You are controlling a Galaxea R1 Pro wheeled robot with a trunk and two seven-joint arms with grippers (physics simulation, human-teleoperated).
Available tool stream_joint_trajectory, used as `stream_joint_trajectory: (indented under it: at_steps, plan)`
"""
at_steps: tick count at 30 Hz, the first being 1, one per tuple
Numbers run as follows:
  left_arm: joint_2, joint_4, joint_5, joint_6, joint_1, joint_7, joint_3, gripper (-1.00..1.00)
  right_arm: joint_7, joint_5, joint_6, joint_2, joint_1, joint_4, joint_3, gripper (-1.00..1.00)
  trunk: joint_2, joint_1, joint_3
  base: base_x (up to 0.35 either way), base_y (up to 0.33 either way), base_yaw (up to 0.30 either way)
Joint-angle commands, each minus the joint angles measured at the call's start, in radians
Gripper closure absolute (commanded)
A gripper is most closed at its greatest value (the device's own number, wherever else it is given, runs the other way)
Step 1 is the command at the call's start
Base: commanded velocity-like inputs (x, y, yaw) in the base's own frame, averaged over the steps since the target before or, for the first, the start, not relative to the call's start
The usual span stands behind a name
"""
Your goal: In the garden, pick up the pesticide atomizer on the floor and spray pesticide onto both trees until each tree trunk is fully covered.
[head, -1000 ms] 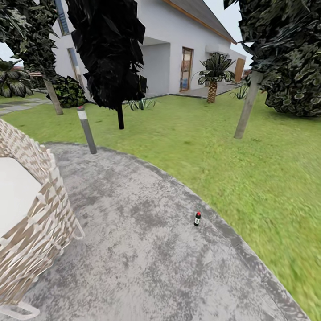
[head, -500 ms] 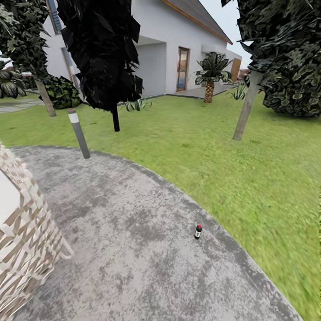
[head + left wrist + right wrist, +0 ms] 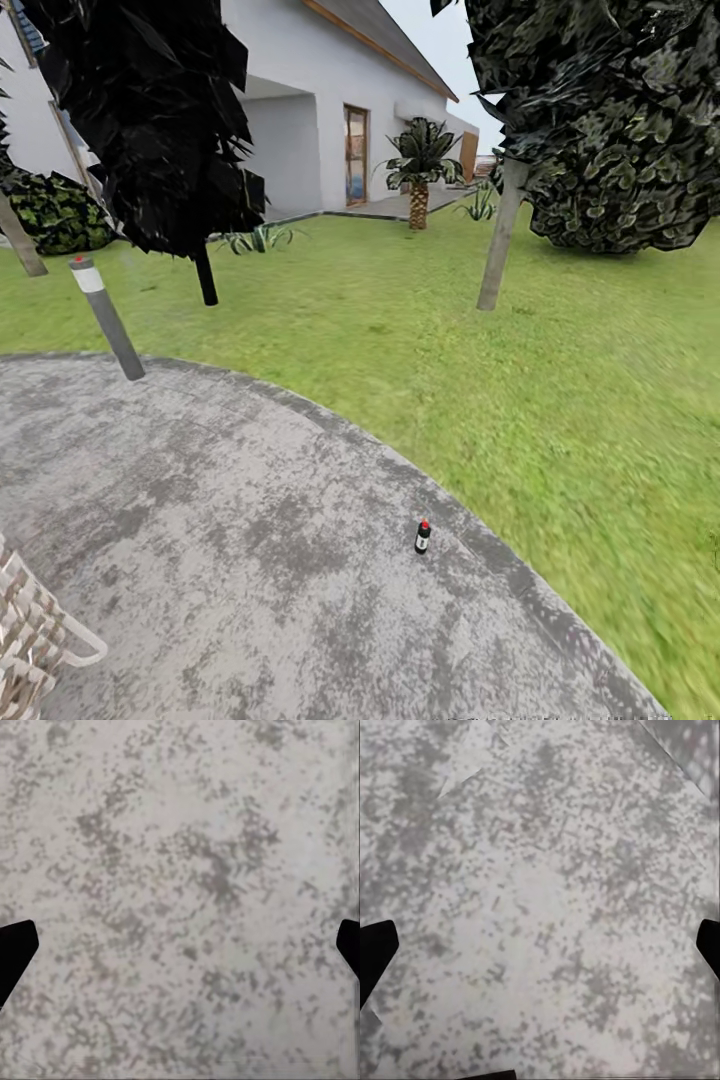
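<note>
The pesticide atomizer (image 3: 422, 537), a small dark bottle with a red cap, stands upright on the grey paved floor near its curved edge with the lawn. One tree trunk (image 3: 499, 243) rises pale and straight from the grass beyond it, under a dark-green crown (image 3: 610, 120). A second trunk (image 3: 20, 240) leans at the far left edge. My left gripper (image 3: 180, 952) is open over bare paving, its black fingertips (image 3: 15, 952) far apart. My right gripper (image 3: 540, 952) is open too, above speckled paving.
A grey bollard (image 3: 105, 318) stands at the paving's far left rim, and a black column-shaped tree on the lawn behind it. A wicker chair's corner (image 3: 30, 640) shows at the lower left. A white house (image 3: 320, 120) and a palm (image 3: 418, 185) lie behind the lawn (image 3: 560, 400).
The whole head view has swung, so everything slid left and the wicker chair nearly left the picture. The atomizer stands where it was on the paving.
</note>
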Motion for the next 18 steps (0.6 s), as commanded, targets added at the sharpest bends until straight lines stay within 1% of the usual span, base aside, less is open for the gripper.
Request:
stream_joint_trajectory:
  at_steps: [1, 18]
  plan:
    - [0.0, 0.0, 0.003, -0.003, 0.0, 0.0, 0.001, -1.0, 0.0, 0.0, -0.003, 0.0, -0.001, 0.001, -0.001, -1.0, 0.0, 0.0, -0.001, 0.011, 0.009, -0.299]
    - [0.0, 0.011, 0.003, -0.003, 0.0, 0.0, 0.002, -1.0, 0.0, 0.0, -0.003, 0.0, -0.001, 0.001, -0.001, -1.0, 0.0, 0.0, -0.001, 0.001, 0.001, -0.299]
